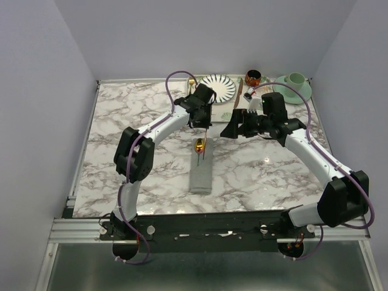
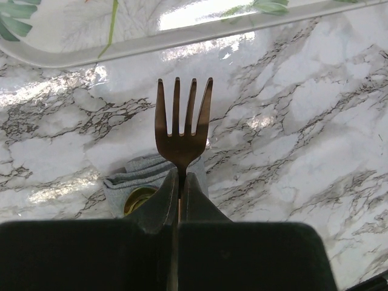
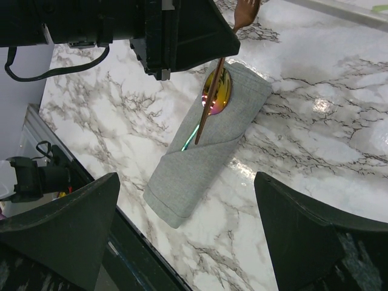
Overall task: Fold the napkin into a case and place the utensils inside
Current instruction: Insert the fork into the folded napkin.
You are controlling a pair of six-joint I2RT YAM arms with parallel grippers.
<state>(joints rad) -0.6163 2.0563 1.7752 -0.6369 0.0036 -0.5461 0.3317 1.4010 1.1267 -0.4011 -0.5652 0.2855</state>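
- My left tool [image 2: 180, 182] was clamped shut on the handle of the thin copper-pink fork [image 2: 182, 130], its tines pointing away from my wrist.
- The fork's handle slanted down to the diagonal mouth of the narrow grey cloth case [image 3: 200, 157], which lay flat on the marble worktop [image 1: 133, 115] between my arms.
- The spoon with shiny gold bowl [image 3: 217, 91] rested on the case, its pale-green handle tucked into the mouth.
- My right tool [image 3: 188, 236] hung wide open above the case, holding nothing.

Case [image 3: 200, 163] matt cloth, fork [image 2: 180, 144] glossy metal (tbl [image 2: 303, 151] polished marble).
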